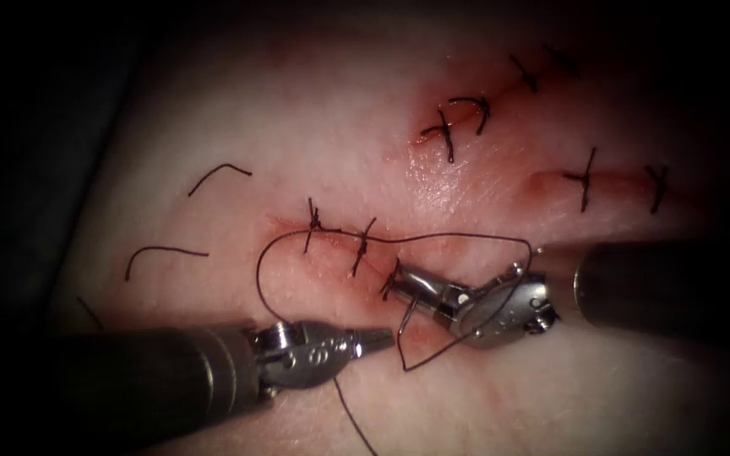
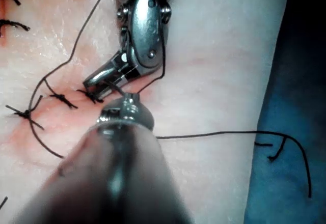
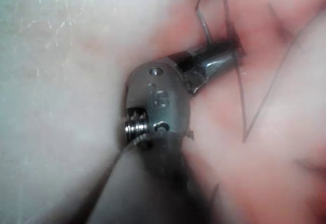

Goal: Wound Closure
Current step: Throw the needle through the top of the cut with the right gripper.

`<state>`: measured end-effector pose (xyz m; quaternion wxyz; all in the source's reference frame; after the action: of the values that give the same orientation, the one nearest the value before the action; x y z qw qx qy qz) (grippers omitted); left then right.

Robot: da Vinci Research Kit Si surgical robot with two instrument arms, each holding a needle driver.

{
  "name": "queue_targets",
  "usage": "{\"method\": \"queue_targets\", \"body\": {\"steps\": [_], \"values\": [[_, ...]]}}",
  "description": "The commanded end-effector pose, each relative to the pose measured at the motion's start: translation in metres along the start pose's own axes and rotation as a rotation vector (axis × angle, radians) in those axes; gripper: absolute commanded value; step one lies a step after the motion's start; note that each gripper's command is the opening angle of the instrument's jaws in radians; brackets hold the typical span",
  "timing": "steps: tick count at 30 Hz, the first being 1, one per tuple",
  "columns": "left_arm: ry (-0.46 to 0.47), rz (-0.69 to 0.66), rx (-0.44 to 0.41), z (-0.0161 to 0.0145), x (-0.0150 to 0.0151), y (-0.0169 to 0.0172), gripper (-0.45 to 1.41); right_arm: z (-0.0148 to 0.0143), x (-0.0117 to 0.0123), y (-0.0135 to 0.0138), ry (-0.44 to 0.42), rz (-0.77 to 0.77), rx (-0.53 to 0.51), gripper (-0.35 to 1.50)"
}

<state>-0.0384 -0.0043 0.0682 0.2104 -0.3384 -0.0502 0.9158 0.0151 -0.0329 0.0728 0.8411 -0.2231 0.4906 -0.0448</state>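
Note:
On the tissue (image 1: 213,118) the cut (image 1: 340,243) carries three dark stitches. My right tool (image 1: 399,285) comes in from the right, and its jaws are shut on a short piece of thread at the rightmost stitch (image 1: 392,279). The thread (image 1: 466,236) runs from the stitches in a wide loop around the right tool's wrist and back under it. My left tool (image 1: 378,338) lies just below the cut with its jaws shut and empty. A free strand (image 1: 352,418) trails downward from under it. In the wrist views the right tool (image 2: 91,81) (image 3: 234,51) touches the cut, close to the left tool (image 2: 127,101).
Two other stitched cuts (image 1: 466,118) (image 1: 618,179) lie to the upper right. Loose cut ends of thread (image 1: 220,173) (image 1: 162,251) rest on the tissue left of the cut. Red fluid stains the cut's edges. A dark blue drape (image 2: 290,81) borders the tissue.

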Motion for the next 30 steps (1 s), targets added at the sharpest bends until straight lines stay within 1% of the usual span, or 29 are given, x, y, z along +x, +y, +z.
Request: {"method": "queue_targets", "body": {"steps": [1,3,4,6,7,8,11,12,16,17,18,21,24,30], "values": [[0.001,0.0,-0.003,0.0009,-0.0001,0.0003,-0.35,0.0003,-0.0003,-0.0008,0.011,0.025,0.001,-0.35],[-0.001,0.0,0.0,0.0009,-0.0002,0.0003,-0.35,0.0002,-0.0003,-0.0006,0.015,0.028,0.001,-0.35],[-0.001,0.0,0.0,0.0009,-0.0002,0.0002,-0.35,-0.0002,0.0,0.0003,0.034,0.076,-0.011,-0.35],[-0.001,0.0,-0.001,0.0009,-0.0002,0.0002,-0.35,-0.0003,0.0001,0.0008,0.039,0.089,-0.019,-0.35],[-0.001,0.0,-0.001,0.0009,-0.0002,0.0002,-0.35,-0.0005,0.0003,0.0013,0.049,0.096,-0.024,-0.35],[-0.001,0.001,-0.001,0.0009,-0.0002,0.0002,-0.35,-0.001,0.0008,0.0027,0.073,0.117,-0.053,-0.35],[-0.002,0.001,0.001,0.0009,-0.0002,0.0002,-0.35,-0.0017,0.0019,0.0049,0.103,0.148,-0.083,-0.35],[-0.002,0.001,0.001,0.0009,-0.0002,0.0002,-0.35,-0.0017,0.0019,0.0049,0.103,0.148,-0.083,-0.35],[-0.003,-0.001,0.004,0.0014,-0.0002,0.0,-0.37,-0.0024,0.0043,0.0071,0.138,0.185,-0.11,-0.35],[-0.003,-0.002,0.007,0.0019,-0.0002,-0.0001,-0.37,-0.0026,0.0054,0.0081,0.151,0.2,-0.119,-0.35],[-0.003,-0.002,0.007,0.0019,-0.0002,-0.0001,-0.37,-0.0026,0.0054,0.0081,0.151,0.2,-0.119,-0.35],[-0.011,-0.002,0.009,0.0028,0.0,0.0,-0.37,-0.0026,0.0065,0.0097,0.165,0.215,-0.133,-0.35],[-0.018,-0.002,0.005,0.0034,0.0004,0.0004,-0.37,-0.0026,0.0071,0.0111,0.169,0.213,-0.129,-0.35],[-0.018,-0.006,0.007,0.0038,0.0008,0.0005,-0.37,-0.0023,0.0072,0.0124,0.177,0.226,-0.125,-0.35]]}}
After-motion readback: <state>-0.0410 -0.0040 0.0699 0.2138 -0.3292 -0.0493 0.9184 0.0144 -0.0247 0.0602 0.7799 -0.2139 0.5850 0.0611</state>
